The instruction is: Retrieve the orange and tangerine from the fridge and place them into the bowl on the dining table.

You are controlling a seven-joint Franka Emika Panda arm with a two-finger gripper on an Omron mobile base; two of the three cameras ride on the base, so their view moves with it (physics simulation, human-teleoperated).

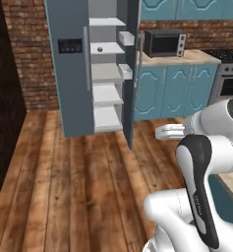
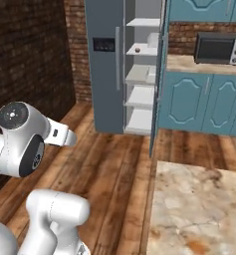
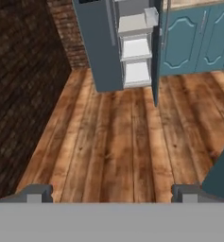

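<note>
Standing across the wooden floor (image 1: 83, 182), the fridge (image 1: 71, 74) serves as the anchor for everything else. To its left rises a dark brick wall (image 2: 25, 60). The fridge's left door is closed and carries a black panel (image 1: 70, 46); its right door (image 1: 132, 74) is swung open, showing white shelves (image 1: 107, 93) inside. On the second shelf from the top sits one small dull brownish fruit, the tangerine (image 1: 100, 48), seen also from the right base view at (image 2: 137, 50); it is too small to make out more. To the right of the fridge run teal cabinets (image 1: 174, 88) with a microwave (image 1: 163, 43) on their counter, and farther right a stove (image 1: 229, 74). Nearer than the fridge and to its right lies the beige marbled dining table (image 2: 199, 204). In the hand view, the gripper (image 3: 112, 194) points toward the floor in front of the fridge, its fingertips (image 3: 35, 193) spread wide apart with nothing between them.
</note>
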